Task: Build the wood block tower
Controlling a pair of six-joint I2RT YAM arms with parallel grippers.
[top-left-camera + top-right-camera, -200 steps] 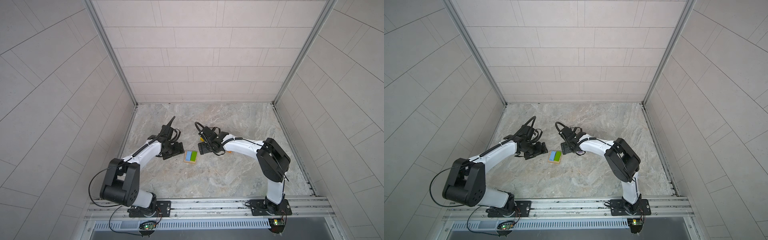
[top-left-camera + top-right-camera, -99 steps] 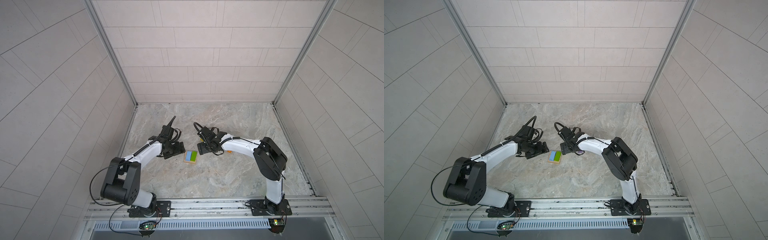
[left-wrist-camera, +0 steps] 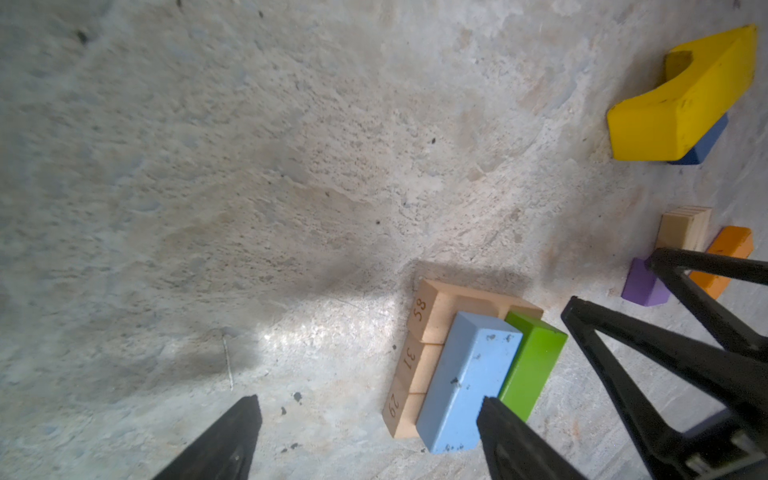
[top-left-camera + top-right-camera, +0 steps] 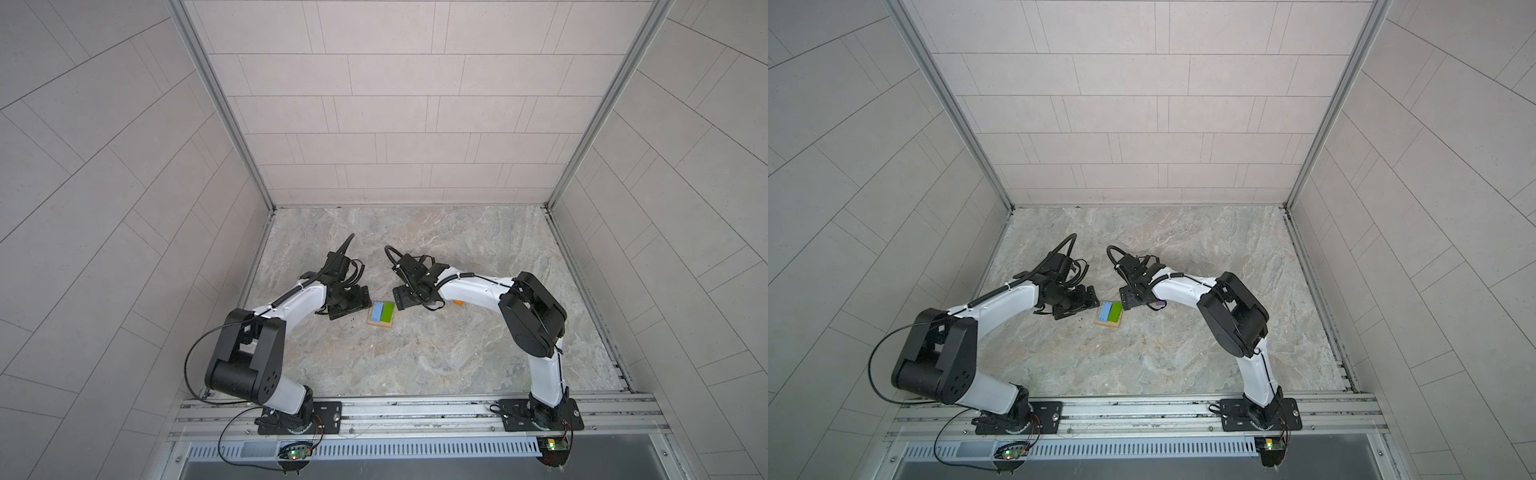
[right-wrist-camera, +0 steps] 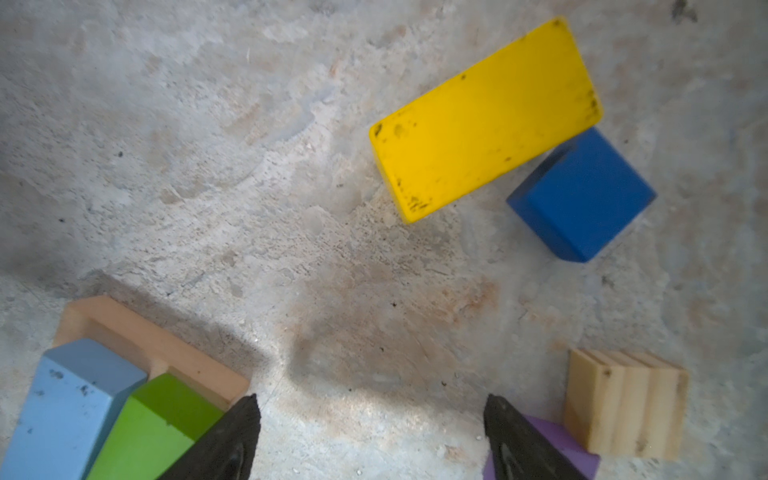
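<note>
– Progress on the wood block tower (image 4: 380, 314), in both top views?
– Early, I'd say. Two layers stand near the middle of the table (image 4: 415, 374): a light-blue bar (image 4: 377, 311) and a green bar (image 4: 387, 312) lie side by side on a tan base. The left hand (image 4: 352, 304) sits low just beside the stack on one side and the right hand (image 4: 404, 298) low on the other. Both arms are bent inward from the rail. A purple cube (image 4: 1158, 304) peeks out beside the right arm.
– And the left wrist view?
– The base is three tan bars (image 3: 419, 357) laid flush, with the coloured pair across them. The left hand's jaws are spread wide and hold nothing. One finger shows in front of the light-blue bar's end; I cannot tell whether it touches. Loose on the table are a yellow arch block (image 3: 681, 104) against a dark-blue cube (image 3: 702, 145), a tan block (image 3: 683, 228) and an orange bar (image 3: 727, 257).
– Right wrist view?
– The right hand is spread wide too, and empty. It points down at bare table between the stack and the purple cube, with one finger close beside that cube.
– What's left, then?
– At least five loose blocks to stack, by my reading. None is gripped yet.
</note>
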